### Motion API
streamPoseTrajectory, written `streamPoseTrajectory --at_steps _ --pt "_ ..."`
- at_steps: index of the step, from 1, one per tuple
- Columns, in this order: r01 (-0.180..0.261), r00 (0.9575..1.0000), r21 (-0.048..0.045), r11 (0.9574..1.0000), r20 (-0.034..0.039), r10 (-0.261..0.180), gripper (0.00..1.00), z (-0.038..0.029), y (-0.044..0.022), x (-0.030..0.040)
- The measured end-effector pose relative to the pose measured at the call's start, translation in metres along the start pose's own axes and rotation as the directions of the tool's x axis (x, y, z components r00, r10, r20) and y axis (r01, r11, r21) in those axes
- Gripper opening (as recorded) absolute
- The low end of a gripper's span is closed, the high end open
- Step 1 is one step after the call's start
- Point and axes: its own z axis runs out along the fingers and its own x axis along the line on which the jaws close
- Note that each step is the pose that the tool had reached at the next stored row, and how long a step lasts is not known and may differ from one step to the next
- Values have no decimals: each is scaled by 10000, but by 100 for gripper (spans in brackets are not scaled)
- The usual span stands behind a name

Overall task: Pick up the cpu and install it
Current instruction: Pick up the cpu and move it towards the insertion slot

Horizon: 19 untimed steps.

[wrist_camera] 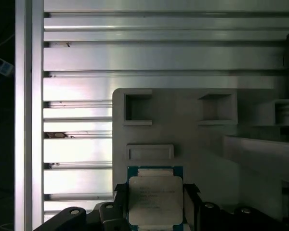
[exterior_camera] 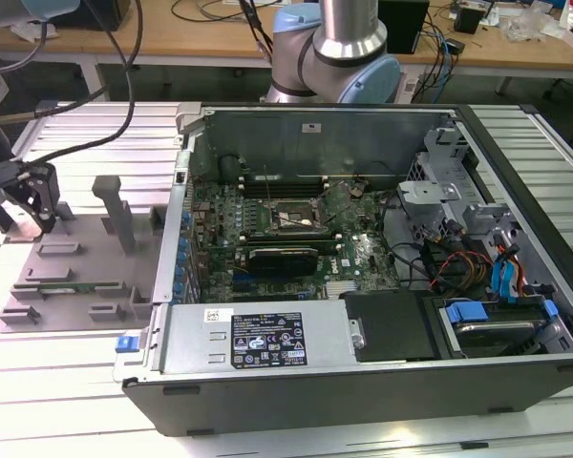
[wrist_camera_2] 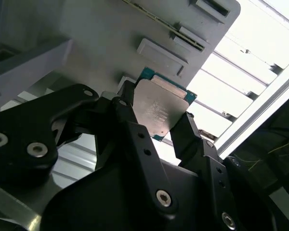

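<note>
The cpu (wrist_camera_2: 160, 108) is a flat square chip with a silvery top and a green edge (wrist_camera: 155, 199). It sits between the two black fingers (wrist_camera_2: 184, 134) of my gripper (wrist_camera_2: 156, 120), which press on its opposite sides. In the first wrist view the gripper (wrist_camera: 155, 195) holds it just over the grey holder tray (wrist_camera: 202, 149). In the exterior view the gripper (exterior_camera: 40, 218) is at the far left, over that tray (exterior_camera: 76, 253), well away from the open computer case (exterior_camera: 363, 286). The dark metal-framed socket (exterior_camera: 291, 218) lies on the motherboard inside the case.
The grey tray carries raised blocks and an upright post (exterior_camera: 115, 205); a thin green stick (exterior_camera: 69, 283) lies in its slot. The ribbed aluminium table (wrist_camera: 149, 53) surrounds it. The arm's base (exterior_camera: 334, 57) stands behind the case. Cables (exterior_camera: 458, 262) and drive bays fill the case's right side.
</note>
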Motion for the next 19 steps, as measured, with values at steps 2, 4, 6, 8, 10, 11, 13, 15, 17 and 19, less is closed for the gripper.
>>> streamPoseTrajectory --at_steps 2,4,6,8,10,11,13,15,17,19 --pt "1 10000 0 10000 0 -1 55 -23 1 0" --pt "7 10000 0 10000 0 -7 55 -52 2 -1" --pt "6 10000 0 10000 -1 -6 55 -82 6 -2" --pt "7 10000 -1 10000 1 -7 55 -106 10 -2" --pt "7 10000 0 10000 0 -7 55 -125 16 -3" --pt "6 10000 0 10000 0 -6 55 -133 18 -3" --pt "7 10000 0 10000 1 -7 55 -153 25 -3" --pt "7 10000 0 10000 -1 -7 55 -191 38 -4" --pt "7 10000 0 10000 0 -7 55 -212 44 -4" --pt "7 10000 0 10000 0 -7 55 -257 54 -5"
